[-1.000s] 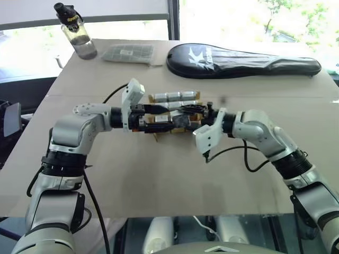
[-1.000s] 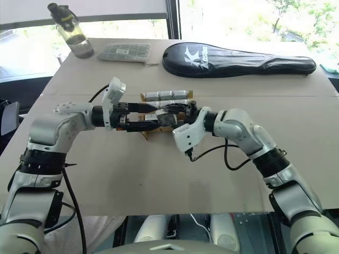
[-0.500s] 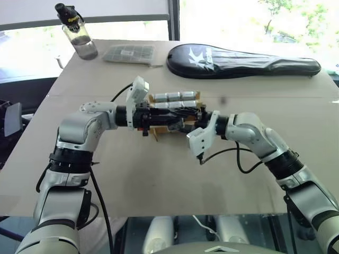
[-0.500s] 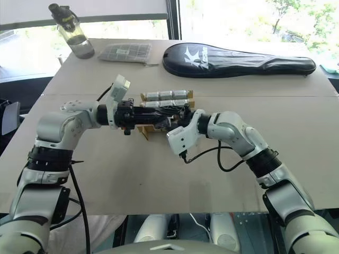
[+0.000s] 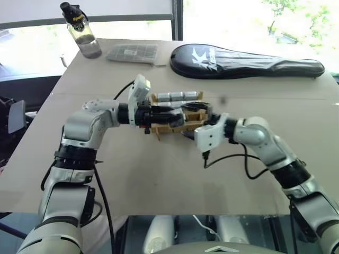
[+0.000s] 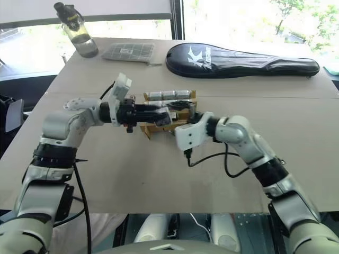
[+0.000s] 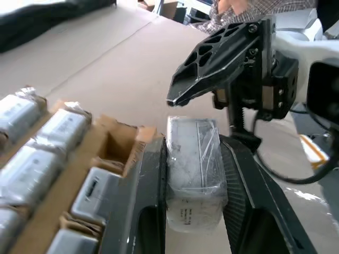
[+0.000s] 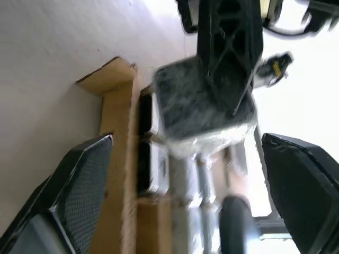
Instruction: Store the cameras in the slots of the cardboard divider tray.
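Left gripper pinches a wrapped camera just over the tray's front part; right gripper spread wide beside it, apart; tray mid-table, bare board all round it.

Far along the table: clear water bottle, flat grey gridded packet, black racket case.

1. The divider tray sits mid-table, cameras in its far row.
2. A bottle stands at the far left corner.
3. A gridded packet lies right of it.
4. A racket case lies along the far edge, right.
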Available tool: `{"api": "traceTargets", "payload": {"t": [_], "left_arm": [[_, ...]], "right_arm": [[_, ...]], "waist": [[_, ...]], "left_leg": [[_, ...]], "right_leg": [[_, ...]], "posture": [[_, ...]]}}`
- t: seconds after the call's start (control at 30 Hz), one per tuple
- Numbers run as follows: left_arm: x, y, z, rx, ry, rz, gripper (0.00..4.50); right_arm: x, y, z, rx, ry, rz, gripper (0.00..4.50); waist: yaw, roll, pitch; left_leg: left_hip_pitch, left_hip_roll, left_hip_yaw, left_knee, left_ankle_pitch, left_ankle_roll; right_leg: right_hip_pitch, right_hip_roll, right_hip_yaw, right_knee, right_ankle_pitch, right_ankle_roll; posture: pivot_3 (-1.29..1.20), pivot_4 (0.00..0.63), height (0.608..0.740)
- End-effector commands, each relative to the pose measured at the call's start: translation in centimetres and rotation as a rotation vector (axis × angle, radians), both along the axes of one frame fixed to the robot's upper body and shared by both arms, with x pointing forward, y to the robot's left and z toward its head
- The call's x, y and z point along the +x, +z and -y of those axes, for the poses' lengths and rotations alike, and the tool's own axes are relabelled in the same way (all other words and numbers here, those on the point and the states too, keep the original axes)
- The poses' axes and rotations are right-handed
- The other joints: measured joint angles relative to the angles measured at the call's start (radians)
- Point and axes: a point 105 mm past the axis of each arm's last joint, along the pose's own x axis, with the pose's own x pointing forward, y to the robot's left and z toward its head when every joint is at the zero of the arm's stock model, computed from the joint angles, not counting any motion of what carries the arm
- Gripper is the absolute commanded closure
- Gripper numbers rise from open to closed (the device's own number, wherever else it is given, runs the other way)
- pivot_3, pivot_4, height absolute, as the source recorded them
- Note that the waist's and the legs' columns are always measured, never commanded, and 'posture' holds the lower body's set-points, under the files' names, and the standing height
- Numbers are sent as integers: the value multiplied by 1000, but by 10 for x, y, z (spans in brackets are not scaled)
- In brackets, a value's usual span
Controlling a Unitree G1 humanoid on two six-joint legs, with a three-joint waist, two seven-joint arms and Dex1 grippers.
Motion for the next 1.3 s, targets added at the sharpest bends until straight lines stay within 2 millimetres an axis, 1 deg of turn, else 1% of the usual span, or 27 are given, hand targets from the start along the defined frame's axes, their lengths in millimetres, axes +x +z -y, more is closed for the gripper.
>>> {"api": "traceTargets", "payload": {"t": [0.03, 0.1, 0.17, 0.27, 0.33, 0.43, 0.57, 0.63, 0.77, 0.87, 0.97, 1.07, 1.17, 1.3], "left_arm": [[6, 6, 7, 31, -38, 118, 3721], [12, 4, 12, 56, -61, 174, 3721], [19, 3, 15, 76, -75, 218, 3721], [29, 5, 21, 85, -109, 265, 3721], [35, 4, 25, 106, -125, 297, 3721], [45, 7, 34, 101, -132, 324, 3721], [50, 2, 44, 159, -165, 376, 3721], [53, 0, 48, 193, -172, 394, 3721], [56, -10, 54, 252, -183, 408, 3721], [56, -10, 60, 223, -180, 381, 3721], [57, -15, 63, 261, -189, 403, 3721], [59, -17, 66, 254, -173, 386, 3721], [60, -21, 66, 288, -166, 405, 3721], [62, -23, 64, 282, -147, 380, 3721]], "right_arm": [[-13, 12, 25, 134, -50, -177, 0], [-27, 8, 45, 198, -89, -335, 0], [-44, 7, 61, 247, -108, -469, 0], [-71, 10, 75, 336, -114, -653, 0], [-81, 15, 82, 435, -140, -729, 0], [-93, 16, 96, 548, -206, -801, 0], [-105, 11, 118, 602, -315, -800, 0], [-110, 10, 124, 615, -344, -791, 0], [-122, 15, 131, 674, -348, -746, 0], [-127, 15, 136, 690, -368, -754, 0], [-128, 18, 141, 703, -391, -734, 0], [-130, 19, 142, 701, -401, -730, 0], [-131, 20, 142, 707, -407, -728, 0], [-131, 20, 143, 716, -418, -721, 0]], "waist": [[2, 0, 0], [13, 0, 0], [12, 0, 0], [13, 0, 0], [10, -1, 0], [11, -2, 0], [11, -2, 0], [12, -2, 0], [12, -3, 0], [11, -3, 0], [11, -3, 0], [10, -4, -1], [11, -4, -1], [11, -4, -1]], "left_leg": [[0, 0, 0, 0, 0, 0], [0, 0, -1, -1, 0, 0], [-1, 0, -1, -1, 0, 0], [0, -1, -1, 0, 0, 1], [0, -2, -2, 0, -1, 1], [1, -2, -2, 0, -1, 2], [0, -3, -2, 0, -4, 6], [0, -4, -2, 1, -4, 6], [0, -4, -3, 1, -4, 8], [0, -3, -3, 1, -5, 8], [0, -2, -3, 2, -5, 8], [0, -2, -3, 2, -5, 8], [0, -2, -4, 2, -5, 9], [0, -2, -3, 2, -5, 9]], "right_leg": [[0, 0, 0, 0, 0, 0], [0, 1, -1, 0, 0, 0], [0, 1, -2, 0, 0, 0], [1, 0, -2, -1, 0, 0], [2, 1, -2, -1, 0, 0], [2, 1, -2, 0, 0, 0], [2, 1, -2, -1, 0, 0], [2, 0, -2, -1, 0, 0], [2, 1, -2, -1, 0, 0], [3, 1, -3, -1, 0, 1], [3, 0, -2, -1, 0, 1], [3, 1, -2, 0, 0, 1], [3, 1, -2, 0, 0, 1], [3, 1, -2, 0, 0, 1]], "posture": [[0, 150, 740], [0, 150, 740], [0, 150, 740], [0, 150, 740], [0, 150, 740], [0, 150, 740], [0, 150, 740], [0, 150, 740], [0, 150, 740], [0, 150, 740], [0, 150, 740], [0, 150, 740], [0, 150, 740], [0, 150, 740]]}}
